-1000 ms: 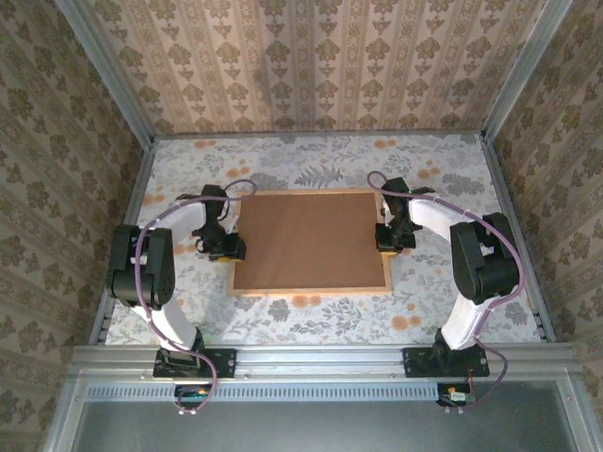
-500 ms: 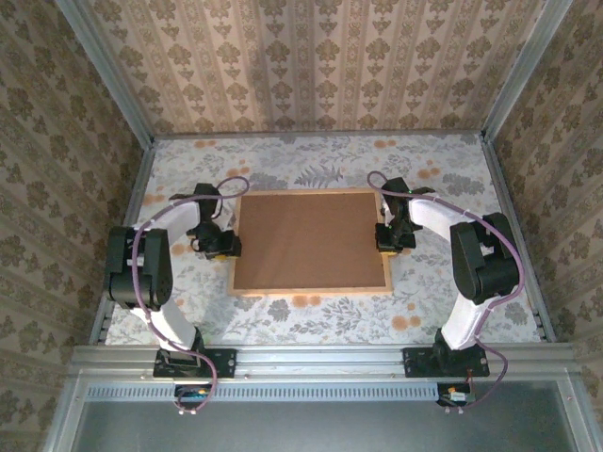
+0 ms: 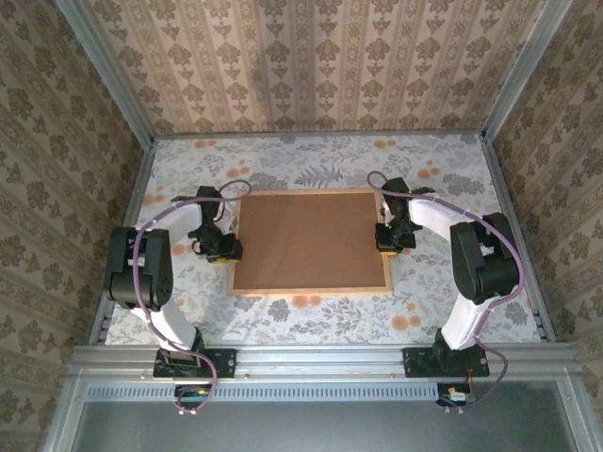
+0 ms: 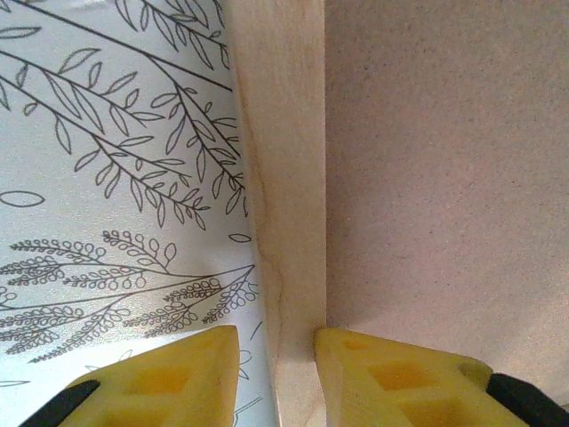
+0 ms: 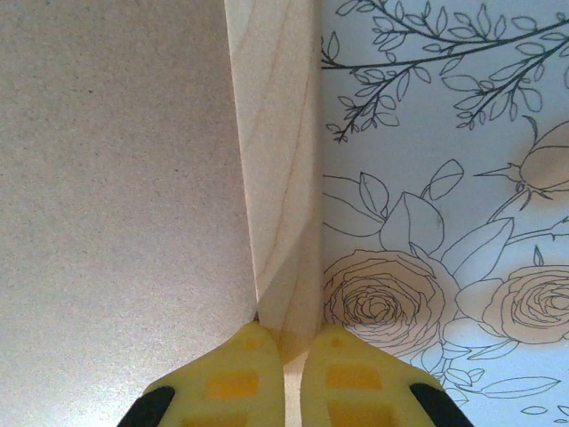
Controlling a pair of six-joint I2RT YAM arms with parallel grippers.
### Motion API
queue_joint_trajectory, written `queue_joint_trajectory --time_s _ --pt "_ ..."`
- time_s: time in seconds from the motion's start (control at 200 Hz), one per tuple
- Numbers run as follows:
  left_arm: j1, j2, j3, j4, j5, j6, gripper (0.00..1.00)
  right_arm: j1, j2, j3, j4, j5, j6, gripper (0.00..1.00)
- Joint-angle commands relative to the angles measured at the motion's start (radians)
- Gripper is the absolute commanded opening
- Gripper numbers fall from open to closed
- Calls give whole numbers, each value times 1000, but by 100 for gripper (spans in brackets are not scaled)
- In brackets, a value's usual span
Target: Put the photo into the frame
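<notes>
**Left claw shifts at the frame's left rail while the right claw holds its place**

The frame [image 4: 280, 178] lies flat in the middle of the table [image 3: 311, 160] with its brown backing board [image 3: 311, 240] facing up. Over the last second the left claw [image 3: 219, 247] has slid slightly outward from the frame's left rail and narrowed a little. It stands partly open astride that rail, the inner finger against the rail's inside edge and the outer finger just clear of the outside edge, so it clamps nothing. The right claw [image 3: 391, 235] has not moved. Its jaws are all but shut at the frame's right rail, with a sliver of wood between the tips, though I cannot tell whether it truly pinches. The frame itself has barely shifted. This looks like final settling of a closed frame, but whether the photo lies beneath the board cannot be told.
</notes>
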Motion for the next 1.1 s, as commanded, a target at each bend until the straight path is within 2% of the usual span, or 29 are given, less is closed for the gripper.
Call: queue_joint_trajectory --time_s 0.0,0.745,1.1 --pt "-10 31 15 -25 16 18 38 3 28 -5 22 20 -16 4" --pt "-139 66 -3 -30 -47 9 41 1 32 -5 30 14 -14 4" --pt "-140 91 25 -3 46 -37 47 15 26 -21 34 6 -1 3"
